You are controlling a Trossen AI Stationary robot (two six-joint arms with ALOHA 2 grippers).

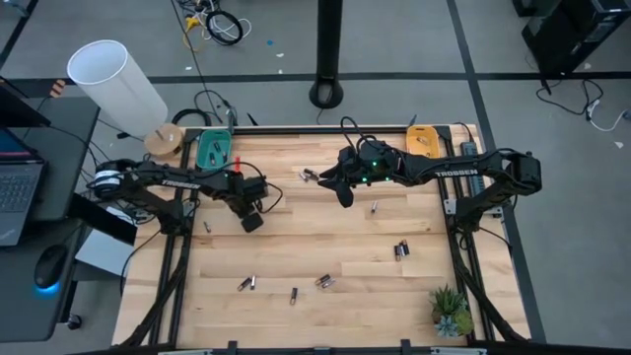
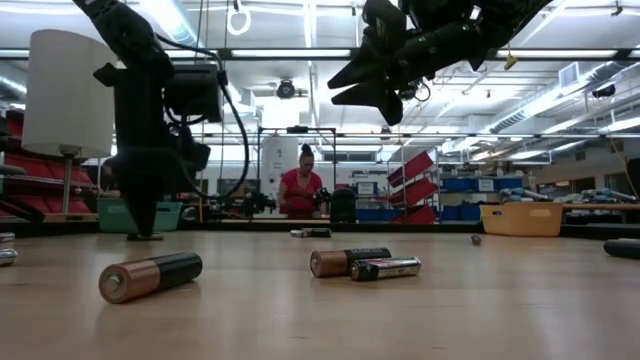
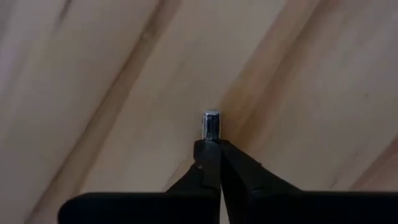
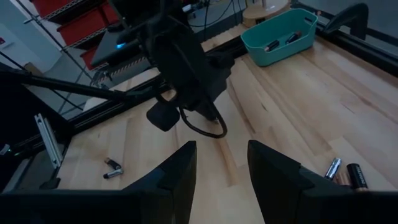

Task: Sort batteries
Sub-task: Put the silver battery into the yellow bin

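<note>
- Nearest you at table level, loose batteries (image 2: pixel 150 277) lie on their sides on the wooden table (image 1: pixel 325 247), unsorted.
- Your left gripper (image 3: pixel 214 149) is down at the table, its jaws together; a small silvery battery (image 3: pixel 211 125) stands just beyond the tips, and whether it is pinched I cannot tell.
- Your right gripper (image 4: pixel 221 165) hangs above mid-table, jaws apart and empty, probably waiting.
- Farther back, the teal tray (image 4: pixel 283 34) already holds batteries.

- Both arms were matte black, with white TROSSEN lettering along the forearms.
- A green light glowed on the right arm's wrist.
- Black cables looped beside each wrist.
</note>
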